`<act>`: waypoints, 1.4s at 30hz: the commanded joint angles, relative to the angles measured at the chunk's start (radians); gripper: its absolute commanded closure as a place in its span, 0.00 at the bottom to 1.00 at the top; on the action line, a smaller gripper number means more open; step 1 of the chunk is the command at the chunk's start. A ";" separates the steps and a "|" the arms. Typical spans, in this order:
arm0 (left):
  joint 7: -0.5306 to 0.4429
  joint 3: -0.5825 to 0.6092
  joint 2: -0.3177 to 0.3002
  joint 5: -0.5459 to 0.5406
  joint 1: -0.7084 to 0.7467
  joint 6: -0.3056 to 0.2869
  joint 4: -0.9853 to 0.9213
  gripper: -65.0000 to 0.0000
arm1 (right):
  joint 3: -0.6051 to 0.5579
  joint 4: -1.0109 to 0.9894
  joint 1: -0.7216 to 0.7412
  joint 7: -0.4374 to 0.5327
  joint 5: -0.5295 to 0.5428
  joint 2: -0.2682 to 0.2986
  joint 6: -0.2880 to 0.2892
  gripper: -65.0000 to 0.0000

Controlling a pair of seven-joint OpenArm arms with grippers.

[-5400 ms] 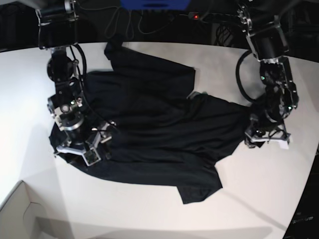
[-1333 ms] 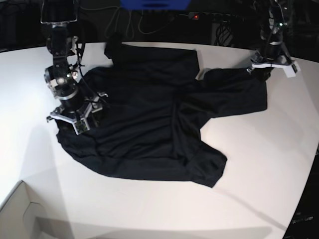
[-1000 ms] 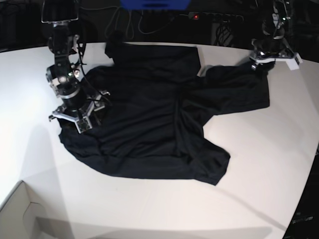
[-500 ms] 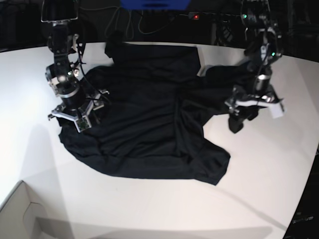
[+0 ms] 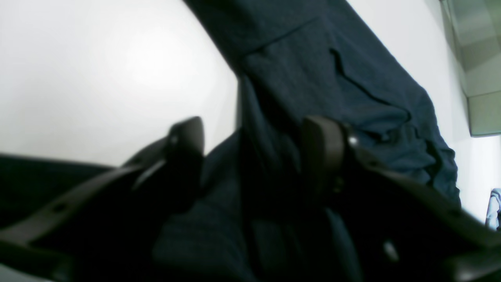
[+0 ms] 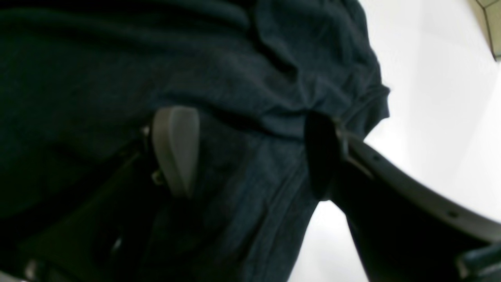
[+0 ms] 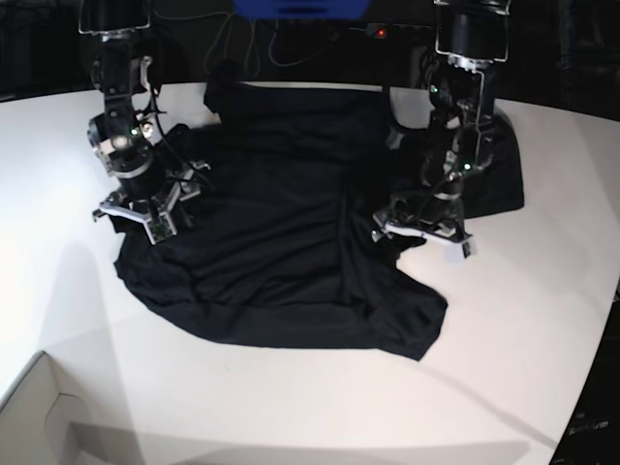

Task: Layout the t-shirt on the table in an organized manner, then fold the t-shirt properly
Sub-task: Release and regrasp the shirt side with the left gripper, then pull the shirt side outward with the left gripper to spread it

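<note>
Wrinkly black fabric t-shirt [image 7: 291, 232] on the white desk [image 7: 504, 320]; left claw [image 7: 422, 231] spread right over its bunched side fold, right claw [image 7: 136, 215] spread too.

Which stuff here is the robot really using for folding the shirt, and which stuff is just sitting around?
For the job: the black t-shirt, the white table it lies on, the left gripper and the right gripper, both open over the cloth.

Just lying about: the pale box corner, the blue thing and cables behind the table.
</note>
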 commanded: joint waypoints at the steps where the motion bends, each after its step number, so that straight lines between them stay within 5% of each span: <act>1: -0.008 0.002 0.007 -0.002 -0.022 -0.012 0.003 0.55 | 0.016 0.020 0.013 0.022 0.001 0.006 -0.005 0.35; 14: -0.010 -0.010 -0.012 -0.012 -0.027 -0.013 0.090 1.00 | 0.033 0.020 0.013 0.022 0.001 0.006 -0.005 0.35; 26: 0.000 -0.124 -0.025 -0.012 -0.005 -0.013 0.144 1.00 | 0.030 0.020 0.013 0.022 0.001 0.003 -0.005 0.35; 29: 0.001 -0.122 -0.013 -0.001 -0.011 -0.006 0.110 0.93 | 0.028 0.020 0.010 0.022 0.001 0.002 -0.005 0.35; 35: -0.005 -0.051 -0.005 -0.001 -0.033 -0.009 0.017 0.54 | 0.028 0.020 -0.007 0.025 0.001 0.002 -0.005 0.35; 42: -0.007 -0.009 -0.004 -0.001 -0.048 -0.010 -0.008 0.52 | 0.031 0.020 -0.009 0.023 0.001 0.003 -0.005 0.35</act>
